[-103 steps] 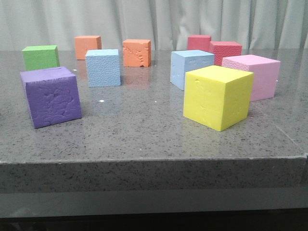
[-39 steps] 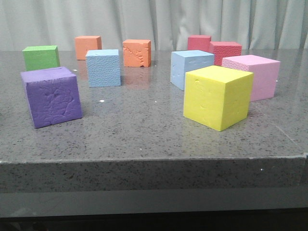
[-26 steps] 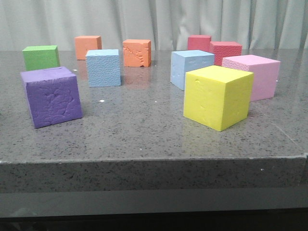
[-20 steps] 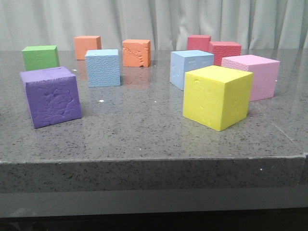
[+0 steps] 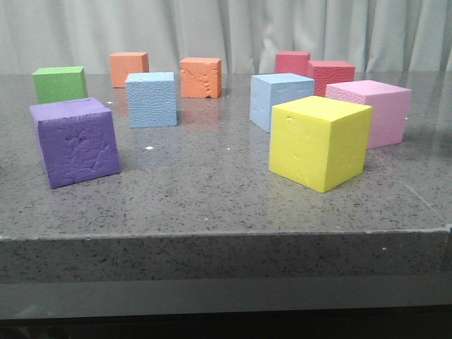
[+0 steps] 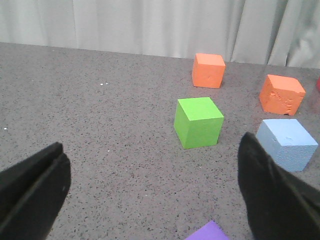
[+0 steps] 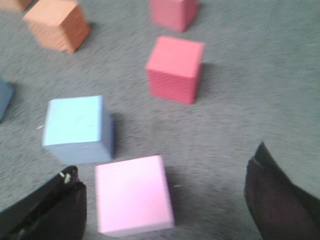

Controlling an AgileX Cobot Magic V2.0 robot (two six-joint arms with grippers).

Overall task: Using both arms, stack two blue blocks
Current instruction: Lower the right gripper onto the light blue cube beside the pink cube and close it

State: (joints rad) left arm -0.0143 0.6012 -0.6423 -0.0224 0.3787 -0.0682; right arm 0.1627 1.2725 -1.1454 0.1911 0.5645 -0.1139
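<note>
Two sky-blue foam cubes (image 5: 151,99) (image 5: 280,100), unstacked

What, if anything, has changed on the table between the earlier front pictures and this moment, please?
Nothing has visibly changed. The two blue blocks, the left one and the right one, sit apart on the table where they were, not stacked. The other blocks also lie as before. No arm shows in the front view at any time.

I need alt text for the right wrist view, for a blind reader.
Open right gripper above a pink cube on a grey table. Beyond lie a light blue block, two red cubes, and an orange cube. The image is blurred.
</note>
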